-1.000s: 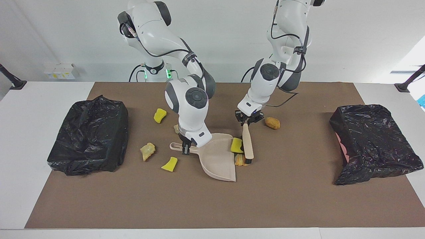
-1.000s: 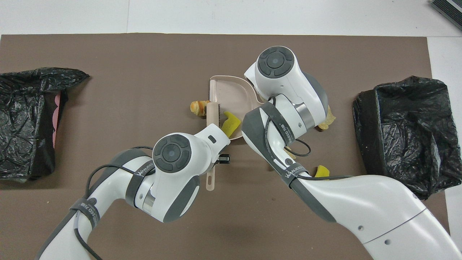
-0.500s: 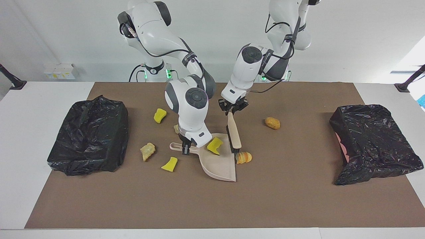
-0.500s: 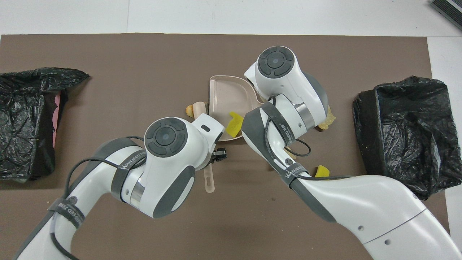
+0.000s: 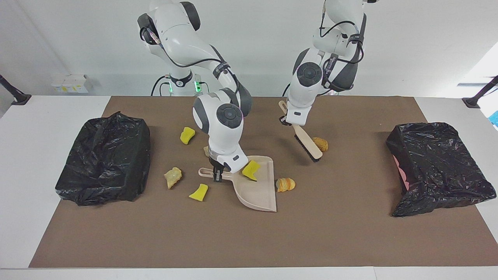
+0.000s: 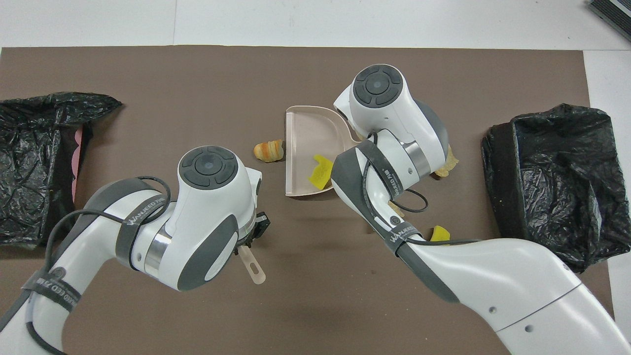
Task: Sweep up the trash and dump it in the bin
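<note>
1. Gripping the beige brush (image 5: 307, 142) by its handle: left gripper (image 5: 286, 118) is clamped tight on it, holding it up off the mat, tilted, bristle end hanging over the tan chunk (image 5: 319, 144) toward the left arm's end.
2. Right gripper (image 5: 218, 171) is pinching the dustpan (image 5: 258, 192) handle, fingers closed on it; pan is sitting flat on the brown mat (image 5: 249, 241), mouth facing the left arm's end.
3. Trash, in pan: one yellow sponge pc (image 5: 251, 170) is lying inside, near the handle end.
4. Trash, at pan mouth: striped orange-brown chunk (image 5: 286, 184) is resting on mat just beside the pan lip, not in.
5. Trash, loose toward right arm's end: yellow sponge (image 5: 187, 135) nearer the robots, pale tan scrap (image 5: 173, 177), yellow wedge (image 5: 199, 193) farther out. Another tan bit (image 5: 206, 150) is peeking out by the right wrist, mostly hidden.
6. Black-bagged bins are sitting at both ends: one (image 5: 103, 159), other (image 5: 439, 167). Both well apart from the pan.
</note>
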